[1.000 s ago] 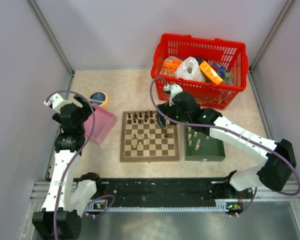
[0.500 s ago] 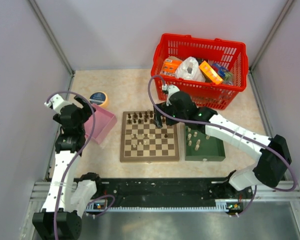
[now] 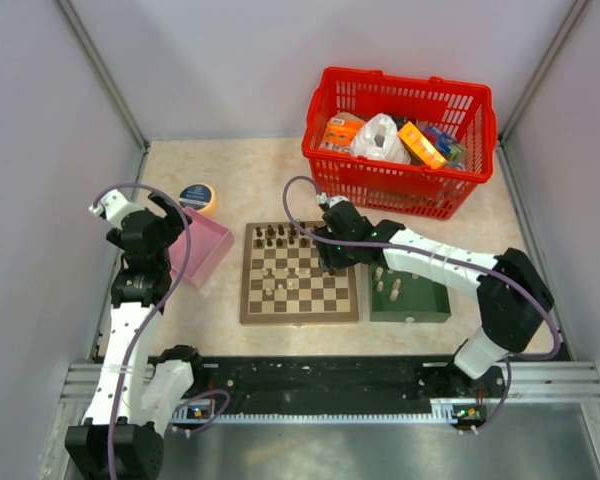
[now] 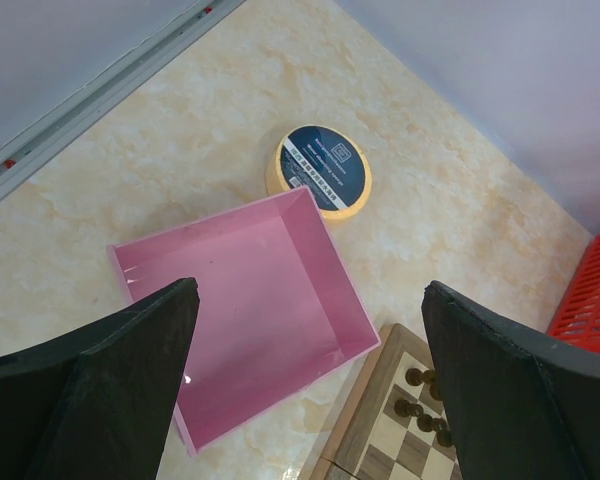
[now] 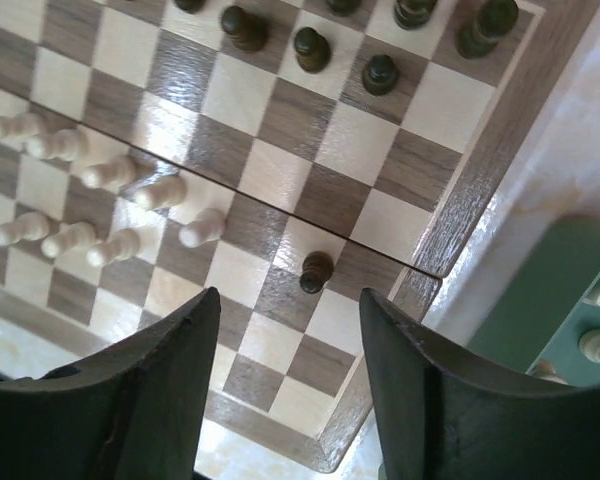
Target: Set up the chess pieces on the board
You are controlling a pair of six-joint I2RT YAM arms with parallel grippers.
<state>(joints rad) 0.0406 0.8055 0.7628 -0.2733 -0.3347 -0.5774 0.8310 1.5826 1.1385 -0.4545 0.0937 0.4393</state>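
The red basket (image 3: 400,188) held packets (image 3: 380,138); the green tray (image 3: 420,305) held pale pieces (image 3: 383,272). The left gripper (image 4: 308,290) hung spread wide above the pink box (image 4: 250,300). The right gripper (image 5: 288,298) hovered wide apart over the board (image 3: 300,317), where a lone dark pawn (image 5: 316,270) stood near the right edge, between its fingers (image 5: 140,390) and touching neither

Dark and cream chess pieces (image 5: 316,270) sit on the flat, checkered wooden board (image 3: 300,316).
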